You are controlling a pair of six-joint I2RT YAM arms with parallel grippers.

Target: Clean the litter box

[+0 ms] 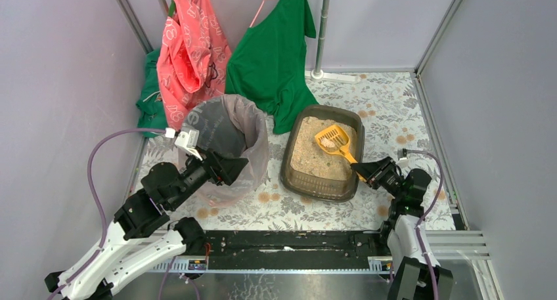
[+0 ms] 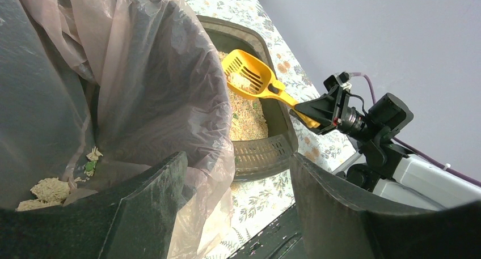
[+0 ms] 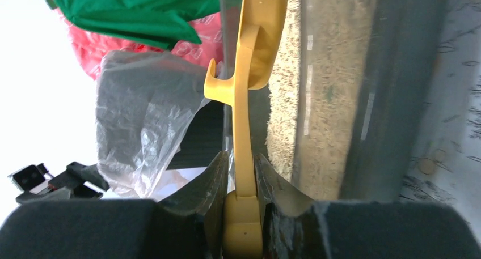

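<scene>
The right end effector [image 1: 369,172] is clamped tight on the handle of a small yellow slotted plastic scoop [image 1: 333,140], its two fingers pressed flat against either side of the handle. The scoop's head points away from the arm and hangs over the beige litter, with a pale clump lying in it.

Beneath it is the litter box [image 1: 315,185], a shallow dark brown-grey plastic tray with rounded corners. It stands on the flower-patterned bench [image 1: 394,116], right of centre and just beside a round bin lined with a clear plastic bag [image 1: 256,142].

The left end effector [image 1: 233,167] is at the bin's near rim with its jaws spread wide. As far as I can see it has hold of nothing. Some lumps of waste [image 2: 48,191] lie at the bottom of the bag.

To my eye, the step in hand is lifting a loaded scoop out of the tray. The next move calls for carrying it level to the left, clear of the tray wall and over the bin's mouth. The wrist then has to turn so the clump drops inside the liner and not onto the bench.
</scene>
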